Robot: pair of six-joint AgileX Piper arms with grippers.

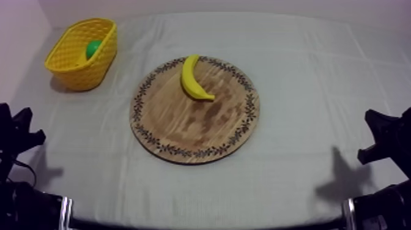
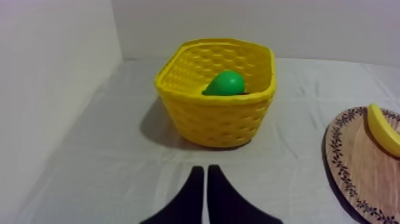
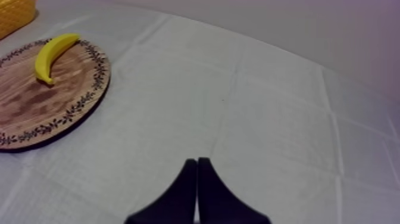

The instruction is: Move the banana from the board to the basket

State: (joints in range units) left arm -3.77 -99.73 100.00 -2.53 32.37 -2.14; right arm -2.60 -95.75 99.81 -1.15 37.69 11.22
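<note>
The banana (image 1: pixel 196 79) lies on the round wooden board (image 1: pixel 194 131), on the half of the board farthest from the arms. It is curved. Its upper end is close to the board's patterned rim, and its lower tip points toward the board's middle. Nothing touches it.

The board rests flat on the table (image 1: pixel 306 73), which is covered with a grey-white cloth (image 1: pixel 110 183).

The yellow basket (image 1: pixel 82 61) stands upright on the cloth, off the board's far left side and well apart from the rim. 1 green fruit (image 2: pixel 225 83) sits inside it.

The left claw (image 2: pixel 204 173) is raised over the cloth, well apart from the board on its left side and facing the basket. Its 2 black fingers lie together as a narrow wedge, so it is closed and holds nothing.

The right claw (image 3: pixel 197 162) is low over bare cloth, well apart from the board on its right side. Its 2 fingers are also pressed together in a wedge, closed with nothing between them. From this claw's camera, the banana lies across the board's far part, and a corner of the basket is just past the board's rim.
</note>
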